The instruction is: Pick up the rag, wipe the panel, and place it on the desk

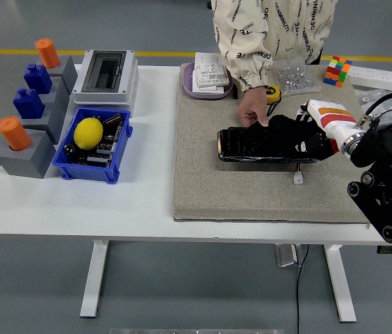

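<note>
A black panel (251,145) lies flat on the grey mat (217,181), its left half bare and glossy. My right hand (306,136), white with an orange stripe, is shut on the black rag (295,136) and presses it onto the panel's right end. The person's hand (253,110) rests on the panel's far edge and steadies it. Only the tip of my left gripper shows, at the bottom left corner.
A blue bin (92,142) with a lemon (88,132) stands at left beside grey blocks (33,132) and a grey box (105,75). A white tray (210,75), a bag of parts (295,75) and a colour cube (337,71) line the far edge.
</note>
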`<state>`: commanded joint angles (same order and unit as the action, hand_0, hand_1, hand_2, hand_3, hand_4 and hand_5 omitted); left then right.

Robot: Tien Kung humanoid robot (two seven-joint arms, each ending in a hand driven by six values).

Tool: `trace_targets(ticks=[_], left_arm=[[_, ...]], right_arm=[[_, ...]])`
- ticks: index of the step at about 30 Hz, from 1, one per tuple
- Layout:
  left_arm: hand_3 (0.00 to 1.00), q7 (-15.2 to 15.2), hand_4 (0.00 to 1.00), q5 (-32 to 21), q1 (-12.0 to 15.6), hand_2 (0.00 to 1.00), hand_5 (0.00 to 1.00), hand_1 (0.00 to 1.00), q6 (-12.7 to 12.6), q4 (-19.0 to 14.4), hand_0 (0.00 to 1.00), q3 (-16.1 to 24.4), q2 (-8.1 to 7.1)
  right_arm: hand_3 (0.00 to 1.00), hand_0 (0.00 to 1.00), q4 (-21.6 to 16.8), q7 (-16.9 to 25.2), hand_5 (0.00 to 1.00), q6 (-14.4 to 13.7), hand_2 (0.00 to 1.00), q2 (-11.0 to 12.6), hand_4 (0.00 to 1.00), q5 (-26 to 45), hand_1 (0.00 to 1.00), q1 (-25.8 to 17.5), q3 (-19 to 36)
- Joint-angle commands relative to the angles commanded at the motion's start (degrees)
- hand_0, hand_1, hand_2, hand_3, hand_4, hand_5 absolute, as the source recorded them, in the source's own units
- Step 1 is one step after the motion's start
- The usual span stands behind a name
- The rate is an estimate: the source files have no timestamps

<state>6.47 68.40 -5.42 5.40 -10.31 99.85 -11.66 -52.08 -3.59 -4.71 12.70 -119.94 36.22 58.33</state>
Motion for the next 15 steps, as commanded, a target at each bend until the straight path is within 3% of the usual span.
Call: trace_targets(ticks=[6, 15], left_arm=[[0.626, 0.0, 0.694, 0.1, 0.0, 0.767, 0.583, 0.716, 0.0, 0.0, 0.726, 0.3, 0.01], [0.627, 0.0, 0.694, 0.1, 0.0, 0.767, 0.583, 0.717, 0.0, 0.0, 0.725, 0.3, 0.11]], right_arm=[[0.425, 0.290, 0.2, 0.0, 0.059, 0.1, 0.431, 1.9, 0.998, -0.4, 0.384, -0.7, 1.9], [0.426, 0.289, 0.1, 0.0, 0.059, 0.1, 0.431, 2.4, 0.998, -0.4, 0.384, -1.1, 2.4]])
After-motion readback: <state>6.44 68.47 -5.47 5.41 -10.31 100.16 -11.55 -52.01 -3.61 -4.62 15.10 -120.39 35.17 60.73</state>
